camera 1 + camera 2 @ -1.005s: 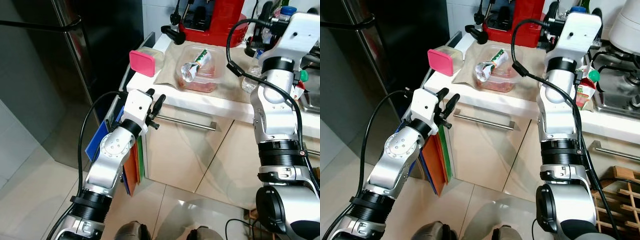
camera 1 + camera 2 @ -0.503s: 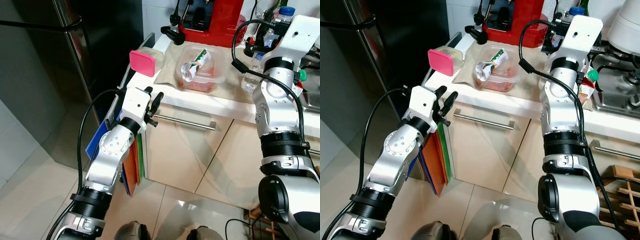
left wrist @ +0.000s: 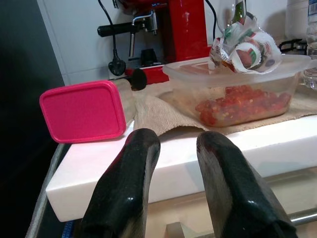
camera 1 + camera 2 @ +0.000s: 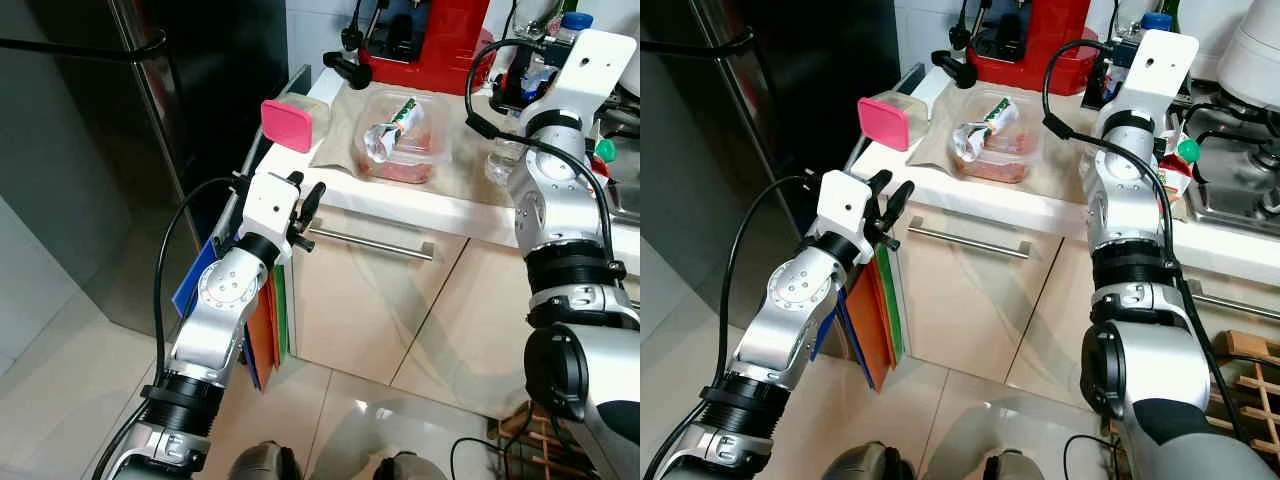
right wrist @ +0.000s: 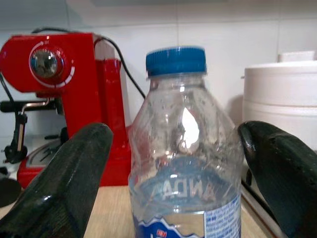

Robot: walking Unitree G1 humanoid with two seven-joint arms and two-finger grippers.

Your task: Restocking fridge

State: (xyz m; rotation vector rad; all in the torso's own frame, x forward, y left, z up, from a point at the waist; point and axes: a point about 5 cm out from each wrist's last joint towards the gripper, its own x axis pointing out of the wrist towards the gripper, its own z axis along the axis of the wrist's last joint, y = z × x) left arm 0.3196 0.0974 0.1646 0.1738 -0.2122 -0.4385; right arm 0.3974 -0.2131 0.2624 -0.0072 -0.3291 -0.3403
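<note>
White table (image 4: 400, 195) edge runs above beige cabinet doors with a steel bar handle (image 4: 372, 244); dark steel fridge (image 4: 120, 130) stands at the left, pale tiled floor (image 4: 60, 390) below. On a tan cloth (image 4: 455, 170) sit a clear tub of red food (image 4: 400, 150) with a crumpled wrapper on its lid and a pink-lidded container (image 4: 290, 122); red espresso machine (image 4: 425, 40) behind. Left end effector (image 3: 176, 148) is just above the table edge, fingers slightly apart, empty. Right end effector (image 5: 173, 148) is wide open, fingers either side of a blue-capped water bottle (image 5: 184, 148), not touching it.
</note>
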